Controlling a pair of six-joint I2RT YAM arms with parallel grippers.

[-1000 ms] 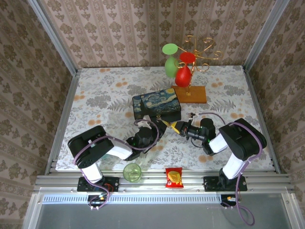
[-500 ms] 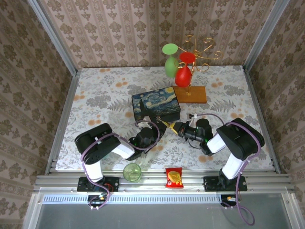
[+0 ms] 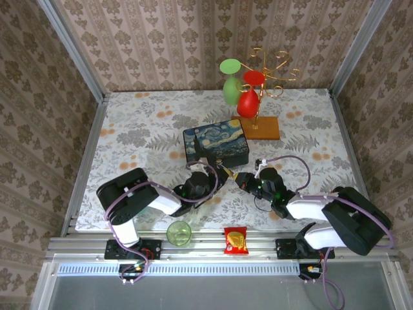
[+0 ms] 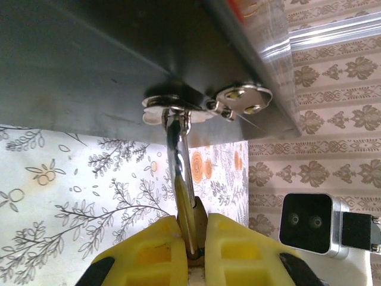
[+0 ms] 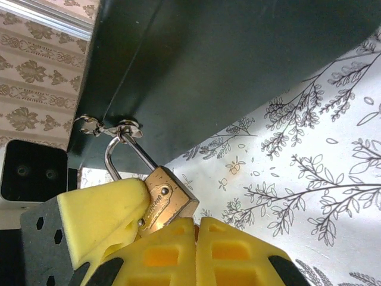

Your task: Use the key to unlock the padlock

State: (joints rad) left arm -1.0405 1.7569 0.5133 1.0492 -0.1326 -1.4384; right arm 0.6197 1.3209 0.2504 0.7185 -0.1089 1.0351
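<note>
The tiny brass padlock (image 5: 166,199) hangs by its silver shackle (image 5: 122,156) from the hasp (image 4: 178,102) on the front of the dark painted box (image 3: 215,143). My left gripper (image 4: 191,223) is shut on the padlock body (image 4: 186,202), seen edge-on between its yellow pads. One left finger (image 5: 101,214) presses the lock's flat face. My right gripper (image 5: 196,223) sits just below the lock's bottom end, shut on the key (image 5: 195,231), of which a dark sliver shows between the pads. From above, both grippers (image 3: 219,170) (image 3: 239,179) meet in front of the box.
A gold wire stand with red and green ornaments (image 3: 248,87) on a wooden base (image 3: 259,128) stands behind the box. A green cup (image 3: 179,232) and a red snack packet (image 3: 235,240) lie on the near rail. Flowered cloth (image 3: 129,135) lies open to the left.
The right arm's elbow has swung out toward the near right, its gripper turning a little but staying at the padlock. The box has shifted slightly right. The left gripper keeps its hold.
</note>
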